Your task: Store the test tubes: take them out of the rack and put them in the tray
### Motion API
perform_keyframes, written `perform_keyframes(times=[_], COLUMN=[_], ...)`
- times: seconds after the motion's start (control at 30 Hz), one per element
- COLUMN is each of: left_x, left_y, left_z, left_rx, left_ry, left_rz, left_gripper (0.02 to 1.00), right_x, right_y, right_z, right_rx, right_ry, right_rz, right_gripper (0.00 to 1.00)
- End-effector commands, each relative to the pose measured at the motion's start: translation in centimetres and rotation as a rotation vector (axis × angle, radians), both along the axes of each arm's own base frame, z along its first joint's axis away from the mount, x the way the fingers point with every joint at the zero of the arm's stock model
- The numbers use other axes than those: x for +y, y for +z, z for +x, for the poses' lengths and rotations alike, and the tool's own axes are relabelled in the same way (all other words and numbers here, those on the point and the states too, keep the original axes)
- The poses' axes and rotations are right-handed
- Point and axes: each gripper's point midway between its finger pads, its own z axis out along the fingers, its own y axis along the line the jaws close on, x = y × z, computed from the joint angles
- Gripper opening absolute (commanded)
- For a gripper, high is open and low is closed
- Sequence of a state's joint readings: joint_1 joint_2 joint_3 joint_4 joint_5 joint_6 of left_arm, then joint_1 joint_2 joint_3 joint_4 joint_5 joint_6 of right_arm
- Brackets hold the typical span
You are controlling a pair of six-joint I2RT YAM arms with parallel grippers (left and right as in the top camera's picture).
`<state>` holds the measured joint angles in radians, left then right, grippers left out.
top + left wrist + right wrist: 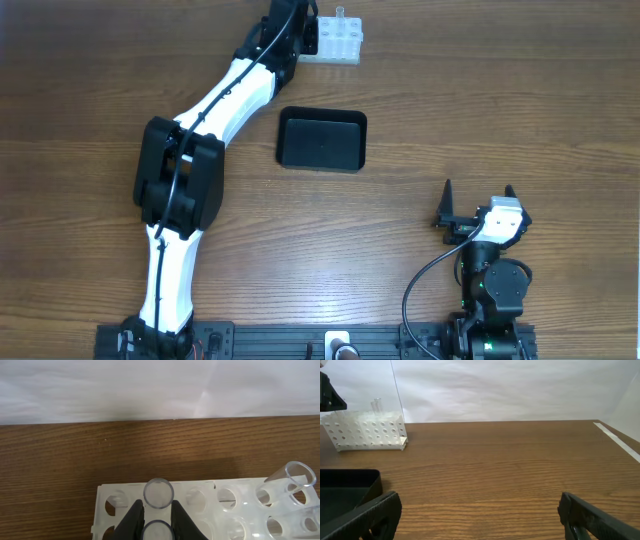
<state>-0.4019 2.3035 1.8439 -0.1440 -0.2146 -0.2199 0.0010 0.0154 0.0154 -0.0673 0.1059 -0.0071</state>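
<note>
The rack (pixel 335 42) stands at the far edge of the table (pixel 520 100). The left tool (pixel 157 507) is over the rack's left end, its fingers (pixel 131 522) pinching a tube (pixel 157 531) that sits upright in a hole. A second tube (pixel 158 493) stands in the next hole just beyond the fingertips, and more tubes stand upright in holes toward the rack's right end. The tray (pixel 322 142) lies near the rack, on its front side. The right tool (pixel 478 192) is well apart from the rack, spread, gripping nothing.
</note>
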Motion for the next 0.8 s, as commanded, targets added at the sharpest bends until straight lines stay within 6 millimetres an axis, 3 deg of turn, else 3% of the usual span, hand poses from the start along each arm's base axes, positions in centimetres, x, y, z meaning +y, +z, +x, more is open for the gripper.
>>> perform_keyframes(times=[0.03, 0.3, 0.6, 0.8], left_x=[-0.7, -0.8, -1.0, -0.8], left_y=[0.2, 0.9, 3.7, 6.5], left_z=[0.3, 0.5, 1.0, 0.5], left_rx=[-0.015, -0.017, -0.05, -0.079], left_ry=[-0.012, -0.012, -0.012, -0.012], left_rz=[-0.001, -0.001, -0.015, -0.027], left_gripper=[0.141, 0.097, 0.08, 0.08], right_x=[0.3, 0.3, 0.3, 0.3], right_y=[-0.2, -0.2, -0.2, -0.2], right_z=[0.0, 0.0, 0.0, 0.0], right_rx=[-0.001, -0.001, -0.001, -0.001], right_ry=[0.015, 0.015, 0.015, 0.015], right_rz=[0.0, 0.0, 0.0, 0.0], right_gripper=[0.991, 0.991, 0.993, 0.991])
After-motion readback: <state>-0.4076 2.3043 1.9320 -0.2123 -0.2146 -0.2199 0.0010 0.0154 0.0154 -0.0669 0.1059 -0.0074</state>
